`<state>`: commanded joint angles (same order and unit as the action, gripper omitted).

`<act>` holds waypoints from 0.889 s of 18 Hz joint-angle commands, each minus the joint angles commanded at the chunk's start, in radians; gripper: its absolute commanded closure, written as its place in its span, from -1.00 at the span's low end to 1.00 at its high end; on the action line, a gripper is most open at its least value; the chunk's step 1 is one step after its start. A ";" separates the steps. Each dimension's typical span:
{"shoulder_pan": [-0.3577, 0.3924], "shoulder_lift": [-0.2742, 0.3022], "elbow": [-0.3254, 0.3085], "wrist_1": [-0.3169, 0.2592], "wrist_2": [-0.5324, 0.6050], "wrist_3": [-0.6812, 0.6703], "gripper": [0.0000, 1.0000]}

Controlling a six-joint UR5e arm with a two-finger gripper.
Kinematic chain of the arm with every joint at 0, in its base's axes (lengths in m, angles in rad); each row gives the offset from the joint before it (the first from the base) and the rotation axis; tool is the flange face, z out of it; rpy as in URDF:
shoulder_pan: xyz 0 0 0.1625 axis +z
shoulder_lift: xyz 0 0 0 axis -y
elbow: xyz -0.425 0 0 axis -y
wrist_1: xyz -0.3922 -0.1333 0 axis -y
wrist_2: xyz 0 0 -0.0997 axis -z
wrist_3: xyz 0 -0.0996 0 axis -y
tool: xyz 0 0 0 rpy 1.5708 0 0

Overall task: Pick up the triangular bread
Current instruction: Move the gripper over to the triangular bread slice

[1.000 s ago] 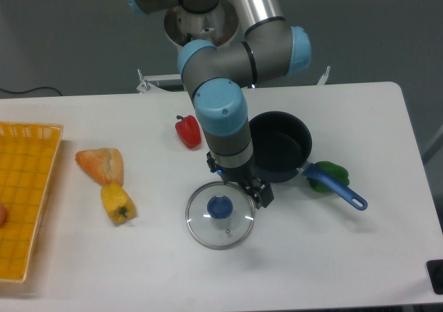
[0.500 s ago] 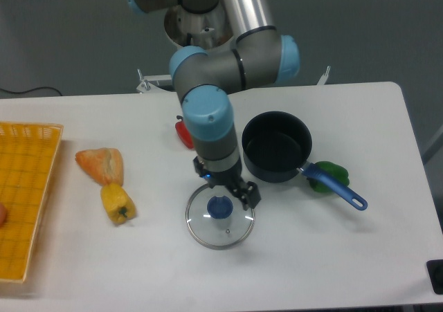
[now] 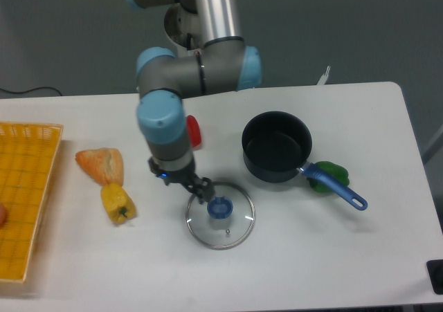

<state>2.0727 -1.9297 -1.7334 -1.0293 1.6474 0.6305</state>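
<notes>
Illumination is even and diffuse, from overhead. The white table (image 3: pixel 360 257) is bright but not overexposed. Shadows are short and soft: a faint one lies under the claw (image 3: pixel 201 189), and a thin dark rim follows the glass lid (image 3: pixel 220 214) just right of it. The metal arm tube (image 3: pixel 211 11) above the claw carries a pale vertical highlight. The pot (image 3: pixel 276 146), right of the claw, is dark inside with little detail. Focus is slightly soft throughout; edges show mild compression blur.
</notes>
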 joint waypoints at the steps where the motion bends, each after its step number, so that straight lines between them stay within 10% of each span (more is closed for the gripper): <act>1: -0.022 -0.006 0.008 0.002 -0.001 -0.012 -1.00; 16: -0.241 -0.083 0.008 0.014 0.002 -0.078 -1.00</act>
<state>1.8317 -2.0126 -1.7257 -1.0155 1.6490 0.5522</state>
